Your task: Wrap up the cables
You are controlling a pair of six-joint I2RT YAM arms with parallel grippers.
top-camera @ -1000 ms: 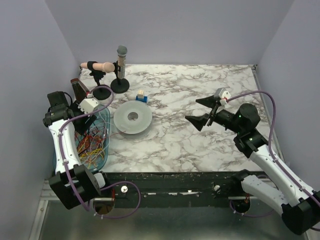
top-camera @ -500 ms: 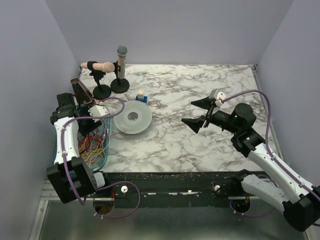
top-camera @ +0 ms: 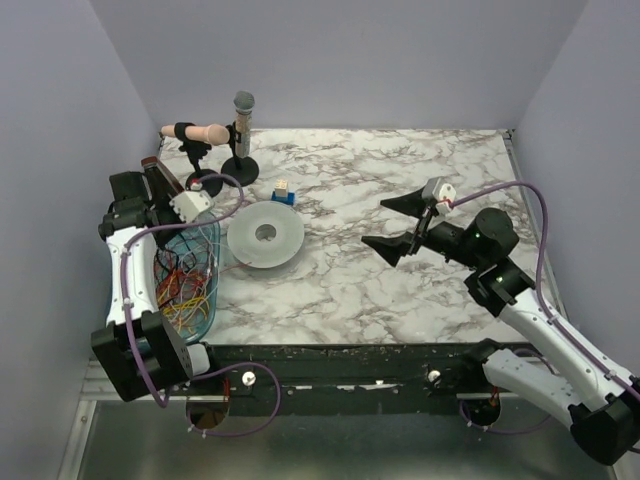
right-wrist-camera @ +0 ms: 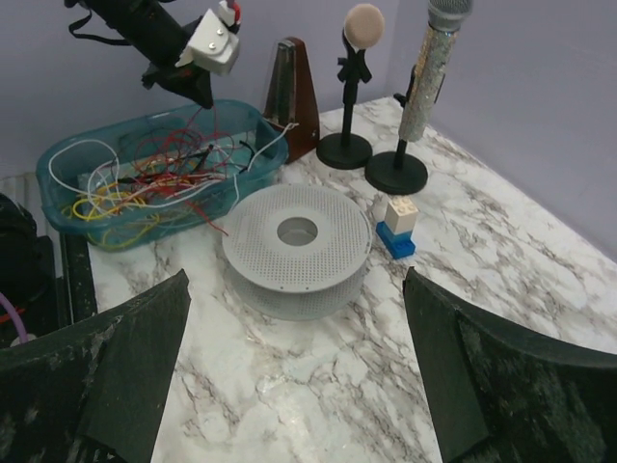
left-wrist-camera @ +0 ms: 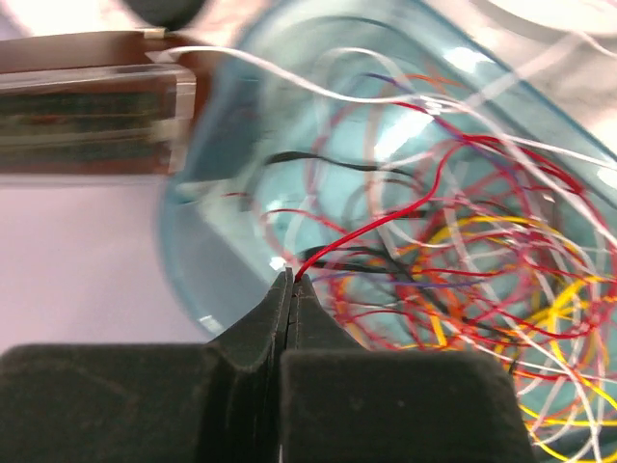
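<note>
Red cable (left-wrist-camera: pixel 372 227) — nipped in left jaws — slants up-right into bin (left-wrist-camera: pixel 204 241).

White arm links (top-camera: pixel 530 318), black joints (top-camera: pixel 490 232), thin purple hoses (top-camera: pixel 546 240), matte black wedge-shaped fingers (right-wrist-camera: pixel 120 376)

The cables (right-wrist-camera: pixel 154 178) show you a tangle of mostly dark red strands mixed with yellow, orange, white and a few black ones, set against a translucent teal bin (right-wrist-camera: pixel 50 172). The strand at the tips of your left gripper (left-wrist-camera: pixel 291 280) is bright red. That gripper and the right gripper (top-camera: pixel 378 222) both have matt black fingers. The table (top-camera: pixel 400 170) is white marble veined in grey-brown. The spool (right-wrist-camera: pixel 289 265) is pale grey, dotted all over with fine holes. The metronome (right-wrist-camera: pixel 289 96) is dark brown, the microphone (right-wrist-camera: pixel 424 87) is glittery silver-grey on a black stand, and the block (right-wrist-camera: pixel 396 230) is white over blue. The hoses (top-camera: pixel 546 235) are purple and the walls (top-camera: pixel 350 60) pale lavender.
</note>
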